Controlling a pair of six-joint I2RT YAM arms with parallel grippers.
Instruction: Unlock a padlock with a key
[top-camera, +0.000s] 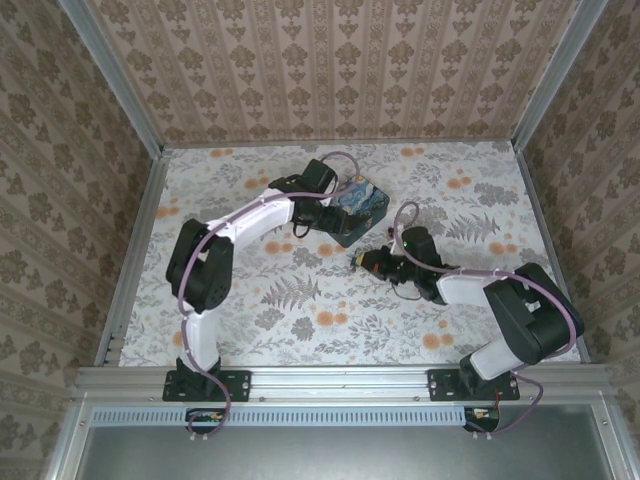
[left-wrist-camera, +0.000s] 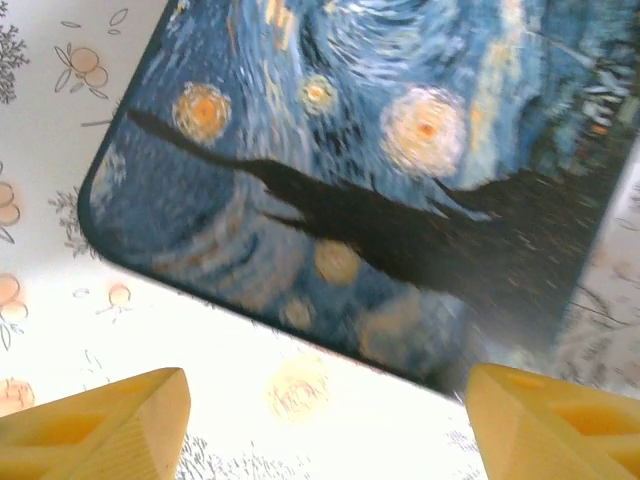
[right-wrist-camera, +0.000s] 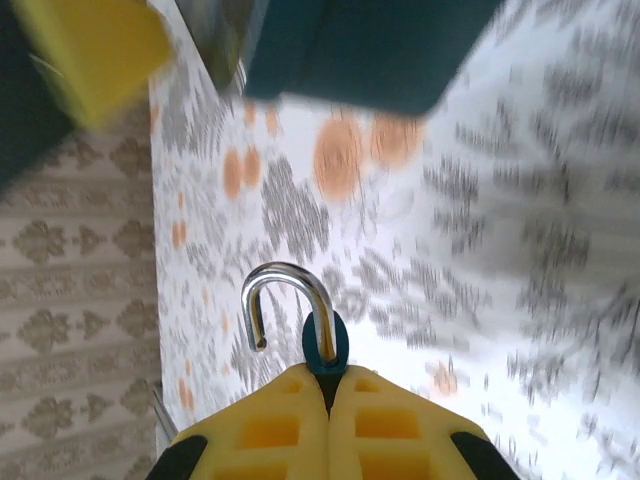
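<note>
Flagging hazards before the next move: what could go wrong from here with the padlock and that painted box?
1. The right gripper pinches the padlock right at its fingertips, so the lock might twist or slip out.
2. The shackle has one end free; that hook could snag on something.
3. The left gripper stands open beside the edge of the painted box; lowering from here could knock the box.
</note>
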